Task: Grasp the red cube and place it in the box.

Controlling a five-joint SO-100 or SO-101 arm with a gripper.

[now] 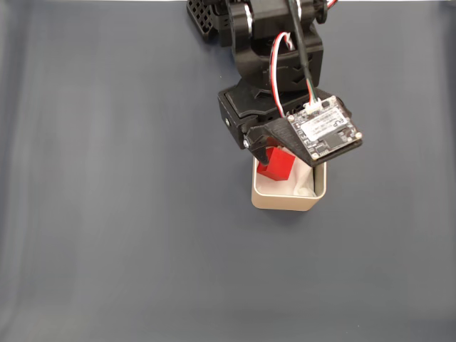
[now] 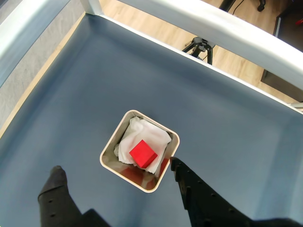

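Although the arm hangs directly above the box [image 1: 285, 199] in the fixed view, the wrist view shows the red cube [image 2: 143, 153] lying free on the white lining [image 2: 142, 135] inside the box [image 2: 110, 146], a little below the middle of the frame, with nothing touching it. The end effector [image 2: 113, 176] is released: its two dark fingers [image 2: 57, 189] stand wide apart at the bottom of the wrist view, one lower left of the box, the other just beside its lower right corner, and they appear to hang above the rim, not around it. In the fixed view the red cube [image 1: 279, 165] shows in the upper left part of the box, partly hidden by the black end effector [image 1: 265, 151] and the circuit board [image 1: 326, 128] mounted on it.

Judging from this, the placing step looks finished and the arm is at the point of letting go and clearing off. The next move calls for a straight lift away from the box, keeping the right-hand finger off the thin wall so the light container is not nudged or tipped on the dark blue table [image 2: 227, 127]. The fingers need not close first; rising cleanly matters more, then swinging back toward the base at the top of the fixed view.
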